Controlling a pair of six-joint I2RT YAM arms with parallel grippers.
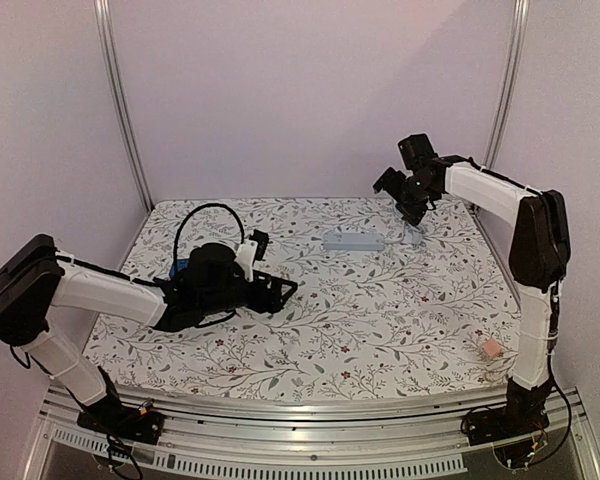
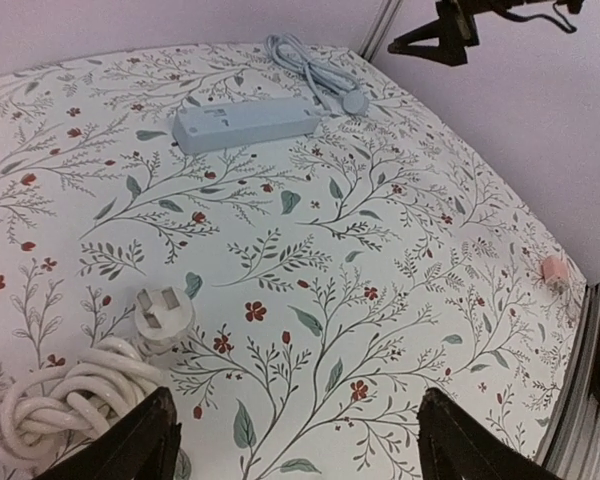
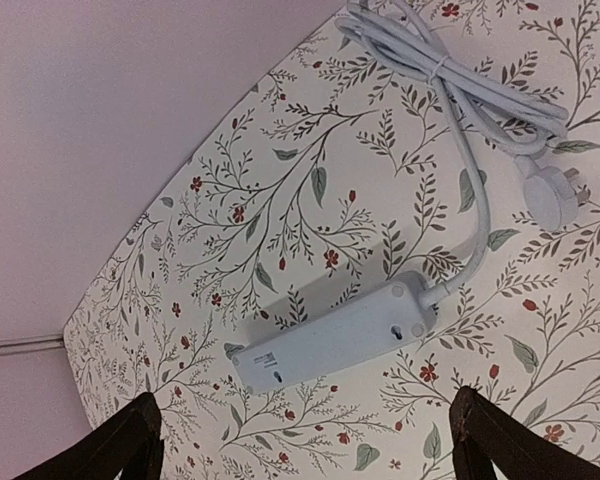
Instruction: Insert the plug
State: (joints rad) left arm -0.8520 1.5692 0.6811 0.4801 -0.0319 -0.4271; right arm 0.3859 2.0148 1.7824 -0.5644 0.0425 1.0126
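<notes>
- One white plug lies on the flowered surface, just ahead of the left-hand finger of the left jaws, with its metal pins showing on its upper face.
- Nothing grips the plug; it rests free, clear of both fingers.
- Its thick white cord is bunched in a loose coil right beside it, mostly outside that same finger and touching the plug's back end.
- Both fingers of the left jaws stand wide apart, well above the surface, with only bare cloth between them.
- Well ahead of the left jaws, toward the far edge, lies the pale power strip, flat, with its long side across the view.
- Behind the strip, farther from the left jaws, sits its own grey lead, folded into a bundle that ends in a round plug.
- In the right wrist view the right jaws are spread wide as well, dark fingers at either lower corner, holding nothing.
- From there the strip lies ahead of the right jaws, between the two fingers' lines and apart from them, with its tied lead farther out.
- From above, the right arm reaches to the far right corner, beyond the strip.
- A small pink object rests near the right arm's base, well apart from both sets of jaws.
</notes>
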